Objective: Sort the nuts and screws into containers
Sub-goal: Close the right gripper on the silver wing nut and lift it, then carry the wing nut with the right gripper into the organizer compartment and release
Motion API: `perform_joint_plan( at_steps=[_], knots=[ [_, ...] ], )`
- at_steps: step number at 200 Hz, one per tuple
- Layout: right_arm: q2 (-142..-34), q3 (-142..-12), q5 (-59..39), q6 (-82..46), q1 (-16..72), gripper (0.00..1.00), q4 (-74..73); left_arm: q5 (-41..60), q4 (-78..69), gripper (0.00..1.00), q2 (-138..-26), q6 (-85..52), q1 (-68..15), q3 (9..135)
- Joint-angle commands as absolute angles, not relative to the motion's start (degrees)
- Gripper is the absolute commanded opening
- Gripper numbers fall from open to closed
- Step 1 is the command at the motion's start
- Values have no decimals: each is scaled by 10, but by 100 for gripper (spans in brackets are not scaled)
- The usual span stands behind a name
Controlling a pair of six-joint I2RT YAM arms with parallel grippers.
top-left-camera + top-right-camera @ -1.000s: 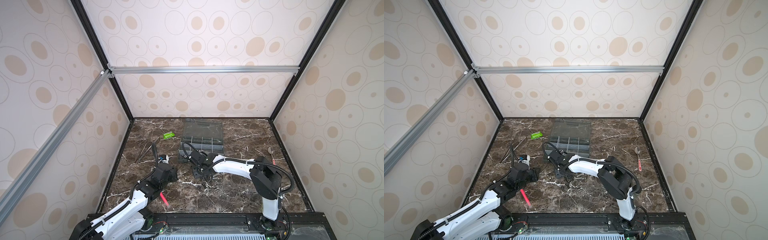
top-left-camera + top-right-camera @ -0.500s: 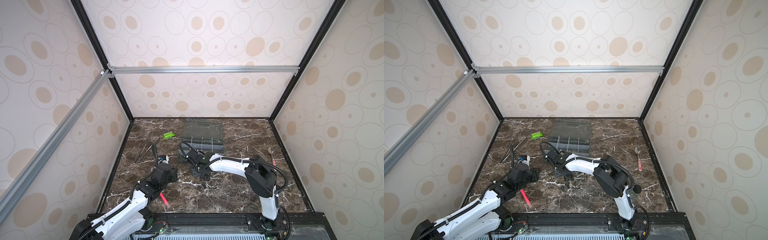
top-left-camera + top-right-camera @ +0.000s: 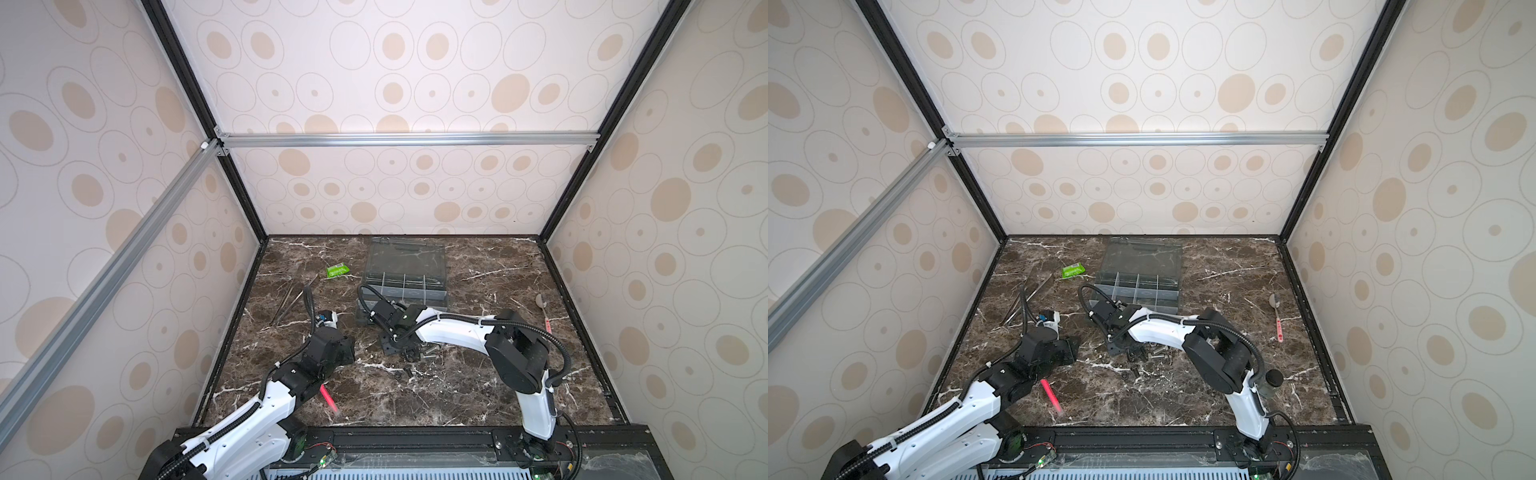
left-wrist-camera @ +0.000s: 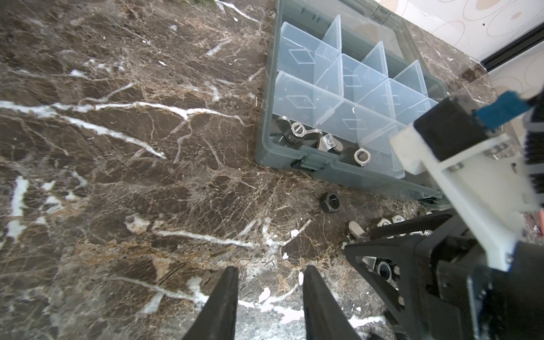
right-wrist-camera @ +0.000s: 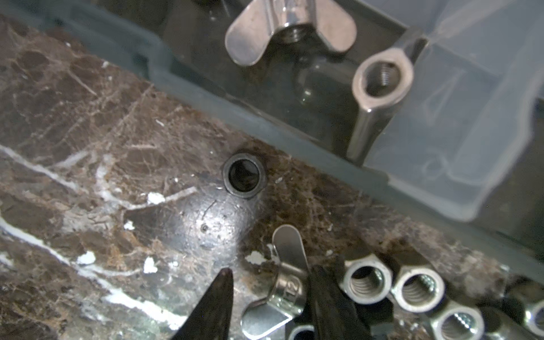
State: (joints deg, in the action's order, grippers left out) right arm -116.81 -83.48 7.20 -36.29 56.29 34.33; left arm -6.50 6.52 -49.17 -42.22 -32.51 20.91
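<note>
A dark brown marble tabletop (image 3: pixel 457 395), veined with white, is enclosed on three sides by cream walls (image 3: pixel 415 83) printed with beige ovals. The panels are framed by black posts (image 3: pixel 243 199) and crossed by an aluminium rail (image 3: pixel 407 139).

In both top views the organiser box (image 3: pixel 436 302) is set at 12 o'clock on the tabletop, with its clear lid (image 3: pixel 405 257) laid open toward the back wall. A green packet (image 3: pixel 336 271) is seen at 11 o'clock, tweezers (image 3: pixel 291 303) at 10 o'clock, a pink-handled spoon (image 3: pixel 542 309) at 3 o'clock and a pink pen (image 3: pixel 328 399) at 7 o'clock.

The screws (image 3: pixel 428 354) and loose nuts (image 5: pixel 368 282) are scattered near the centre, at 6 o'clock of the box. Silver wing nuts (image 4: pixel 297 132) and a hex nut (image 4: pixel 361 156) are contained in a compartment (image 4: pixel 309 100) along the box's front wall. A black nut (image 4: pixel 331 201) is seen on the marble just beside that wall.

The right gripper (image 5: pixel 269 272) is held low over the pile, its jaws partly spread with a wing nut (image 5: pixel 282 282) between them. One finger is touching it and the other stands apart, so nothing is gripped. The left gripper (image 4: pixel 270 269) is placed at 9 o'clock of the pile, its jaws partly apart over bare marble, with nothing held.
</note>
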Motion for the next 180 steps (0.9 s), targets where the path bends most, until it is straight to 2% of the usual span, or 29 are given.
perform_joint_plan(
  at_steps=[1, 180],
  knots=[
    [-1182, -852, 67, -359, 572, 44, 354, -69, 74, 37, -484, -429, -320, 213],
    [-1187, -849, 72, -359, 575, 19, 354, -71, 76, 37, -476, -432, -320, 209]
  ],
)
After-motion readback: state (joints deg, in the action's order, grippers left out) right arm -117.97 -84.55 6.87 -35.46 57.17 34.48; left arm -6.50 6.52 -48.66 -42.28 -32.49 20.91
